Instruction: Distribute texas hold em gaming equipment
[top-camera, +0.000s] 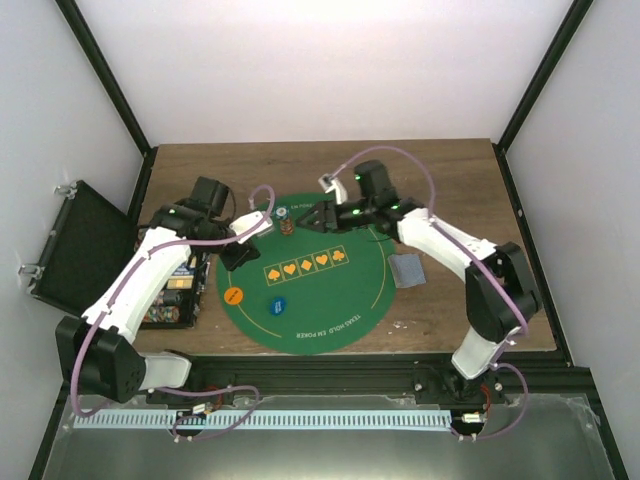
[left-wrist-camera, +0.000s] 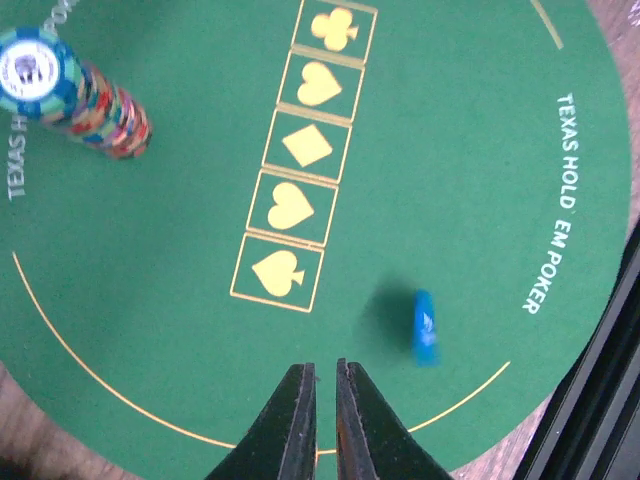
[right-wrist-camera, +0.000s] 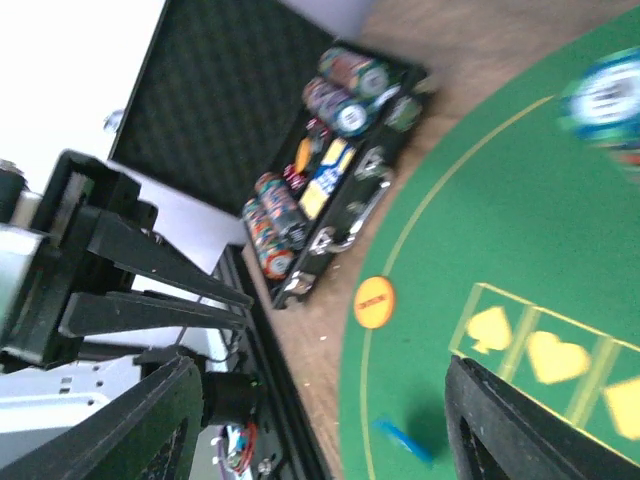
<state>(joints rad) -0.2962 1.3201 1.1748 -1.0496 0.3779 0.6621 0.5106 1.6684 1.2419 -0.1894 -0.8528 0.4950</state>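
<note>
L tool (left-wrist-camera: 326, 368) clenched, empty; blue chip (left-wrist-camera: 425, 327) just upper-right of tips. R tool (right-wrist-camera: 318, 370) released, chip stack (right-wrist-camera: 612, 95) frame upper-right.

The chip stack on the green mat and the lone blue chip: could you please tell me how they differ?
The chip stack is many chips piled up in mixed colours; the blue chip is a single one, blue with a pale mark. The chip stack stands on the far side of the row of suit boxes; the blue chip is on the near side. Both rest on the green mat.
</note>
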